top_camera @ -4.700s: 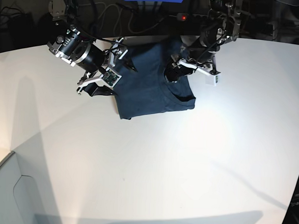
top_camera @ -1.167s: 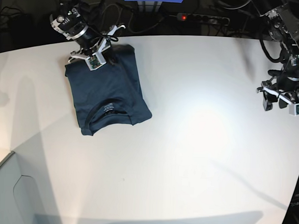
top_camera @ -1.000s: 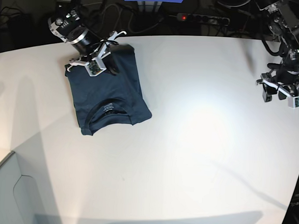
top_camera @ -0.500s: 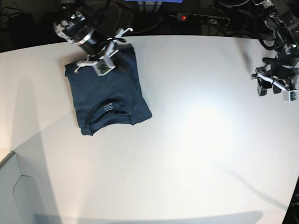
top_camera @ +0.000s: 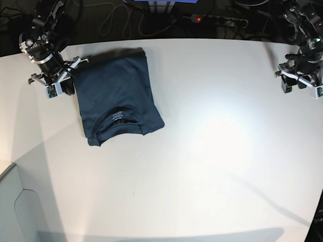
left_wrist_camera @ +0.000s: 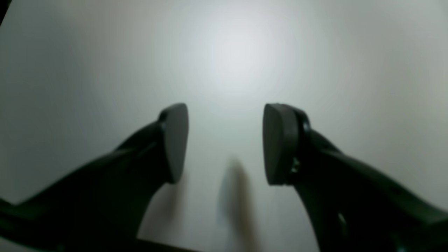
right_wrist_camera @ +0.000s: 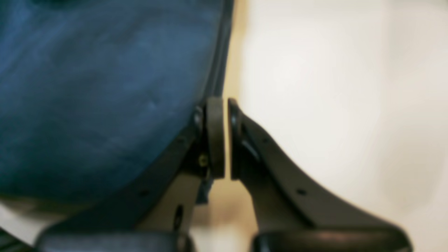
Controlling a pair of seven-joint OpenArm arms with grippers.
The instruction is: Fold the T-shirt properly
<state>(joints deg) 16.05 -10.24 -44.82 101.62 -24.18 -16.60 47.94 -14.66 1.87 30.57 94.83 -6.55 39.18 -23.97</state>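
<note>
Base view: folded T-shirt on table.

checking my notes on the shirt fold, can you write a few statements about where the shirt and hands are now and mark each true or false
1. The T-shirt lies folded into a compact rectangle on the white table, collar showing. True.
2. The left hand is clamped on the T-shirt. False: it is open over bare table at the far side, nothing between its pads.
3. The right hand is shut. True.
4. The right hand sits at the collar end of the T-shirt. False: it is beside the side edge near the end away from the collar.
5. A second garment lies on the table. False: only one shirt is in view.
</note>
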